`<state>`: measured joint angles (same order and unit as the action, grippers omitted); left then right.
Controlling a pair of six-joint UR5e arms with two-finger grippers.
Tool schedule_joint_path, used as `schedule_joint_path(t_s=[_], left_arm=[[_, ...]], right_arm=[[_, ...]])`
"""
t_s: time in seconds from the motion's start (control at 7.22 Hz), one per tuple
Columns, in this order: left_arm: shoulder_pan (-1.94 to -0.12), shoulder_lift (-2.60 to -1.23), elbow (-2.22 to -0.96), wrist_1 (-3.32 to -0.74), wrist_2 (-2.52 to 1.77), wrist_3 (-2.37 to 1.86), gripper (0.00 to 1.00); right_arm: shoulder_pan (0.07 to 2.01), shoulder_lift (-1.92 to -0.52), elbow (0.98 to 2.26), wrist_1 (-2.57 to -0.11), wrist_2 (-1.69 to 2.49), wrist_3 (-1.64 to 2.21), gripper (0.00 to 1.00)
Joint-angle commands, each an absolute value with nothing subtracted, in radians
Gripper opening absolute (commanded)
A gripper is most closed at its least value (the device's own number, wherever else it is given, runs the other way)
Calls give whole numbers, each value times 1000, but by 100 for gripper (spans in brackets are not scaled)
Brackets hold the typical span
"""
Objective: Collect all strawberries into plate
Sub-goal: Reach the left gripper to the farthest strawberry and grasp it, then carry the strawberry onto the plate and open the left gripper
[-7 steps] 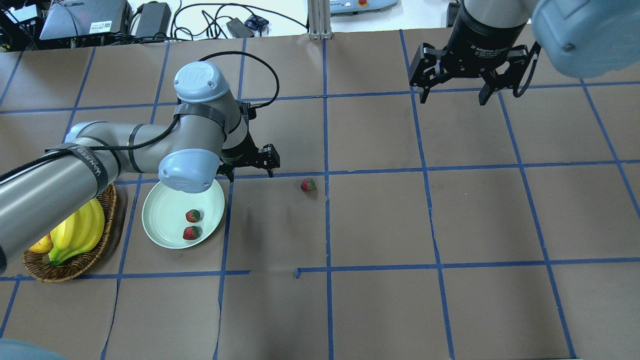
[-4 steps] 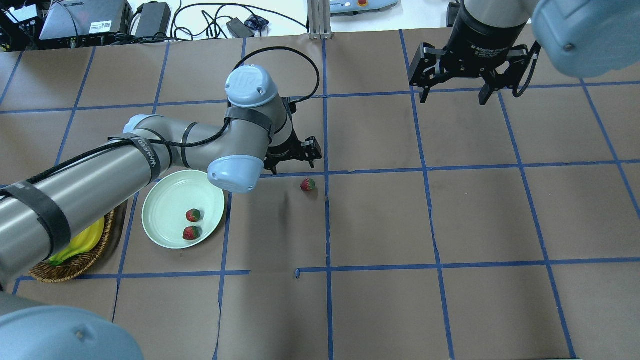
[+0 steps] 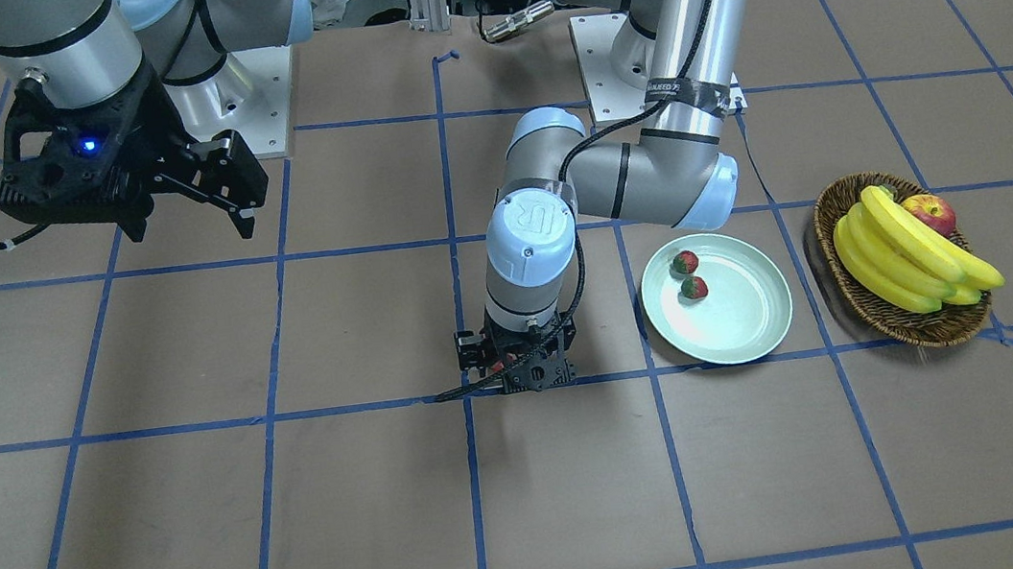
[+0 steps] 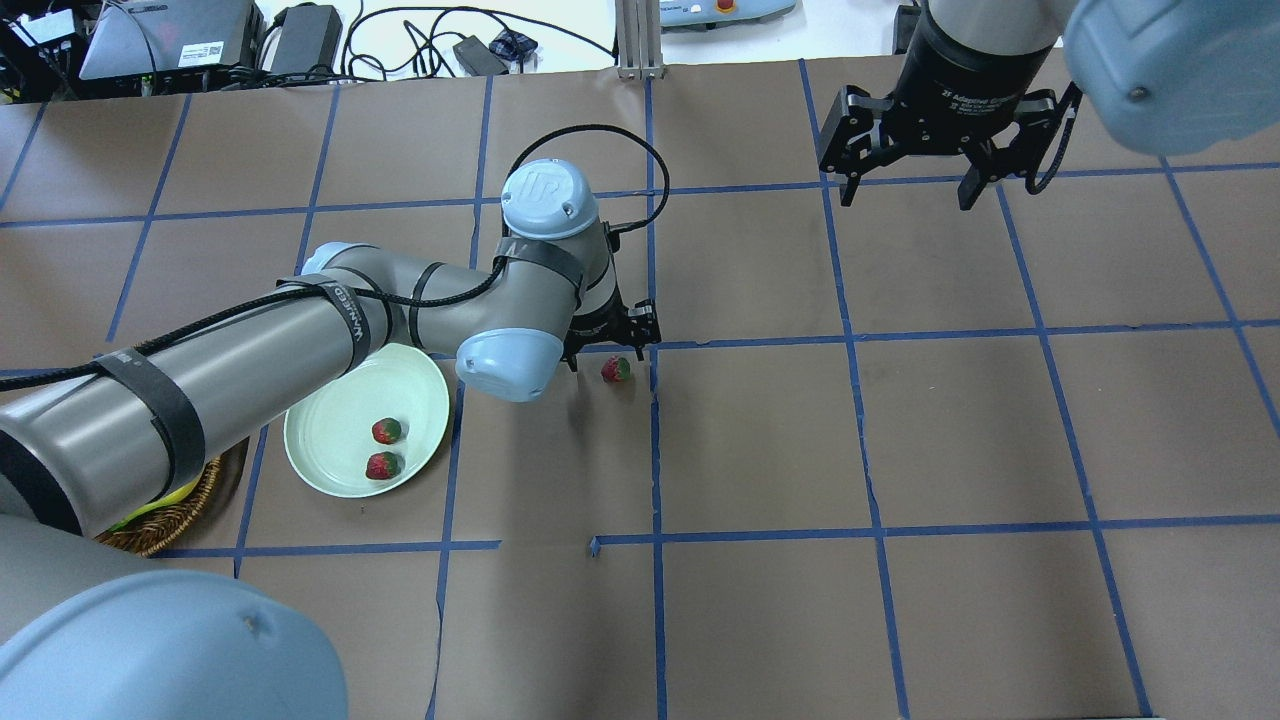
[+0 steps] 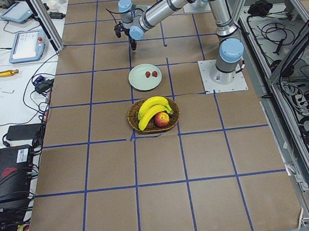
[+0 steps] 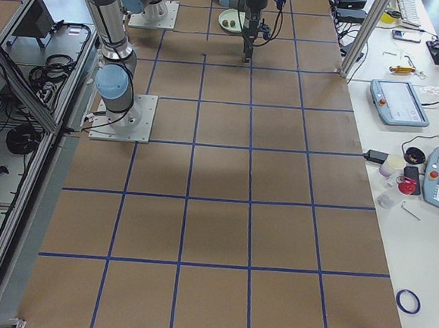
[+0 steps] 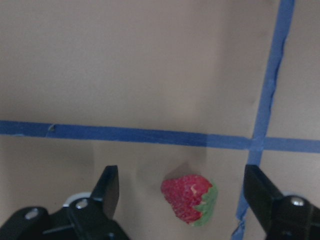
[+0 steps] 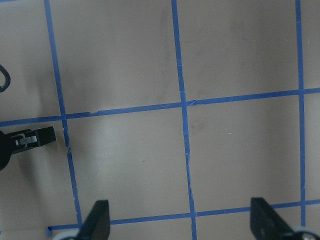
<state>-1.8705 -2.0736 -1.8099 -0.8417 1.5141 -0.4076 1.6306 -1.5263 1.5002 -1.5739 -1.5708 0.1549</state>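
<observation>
Two strawberries (image 4: 385, 431) (image 4: 383, 466) lie in the pale green plate (image 4: 330, 465); they also show in the front view (image 3: 684, 262) (image 3: 694, 287) on the plate (image 3: 744, 333). A third strawberry (image 4: 616, 369) lies on the brown table next to a blue tape cross. My left gripper (image 4: 606, 350) is open and hangs low right over it. In the left wrist view the strawberry (image 7: 190, 198) lies between the open fingers (image 7: 107, 187), nearer the right one. In the front view the gripper (image 3: 517, 367) hides most of it. My right gripper (image 4: 907, 190) is open and empty, far off at the back right.
A wicker basket (image 3: 855, 285) with bananas (image 3: 909, 254) and an apple (image 3: 931, 213) stands beyond the plate on my left; my left arm covers most of it in the overhead view. Cables and boxes (image 4: 160, 40) lie past the table's far edge.
My left arm has swung right from above the plate to the loose strawberry and has come down over it. The right arm and the strawberries have not moved.
</observation>
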Motion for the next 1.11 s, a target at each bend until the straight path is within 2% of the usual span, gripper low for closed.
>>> schedule_joint_path(t_s=[0.0, 0.14, 0.28, 0.55, 0.97], left_arm=[[-1871, -2072, -1818, -842, 1514, -408, 20], [-1871, -2068, -1818, -845, 1514, -407, 9], [-1871, -2048, -1818, -848, 1517, -396, 7], [-1849, -1994, -1822, -897, 1563, -321, 8], [-1689, -1884, -1862, -1080, 1670, -61, 10]], right_arm=[[1631, -1526, 1500, -1574, -1571, 155, 100], [1631, -1526, 1500, -1574, -1571, 155, 100], [1631, -1526, 1500, -1574, -1571, 155, 100], [1631, -1526, 1500, -1574, -1569, 155, 100], [1631, -1526, 1502, -1574, -1569, 155, 100]])
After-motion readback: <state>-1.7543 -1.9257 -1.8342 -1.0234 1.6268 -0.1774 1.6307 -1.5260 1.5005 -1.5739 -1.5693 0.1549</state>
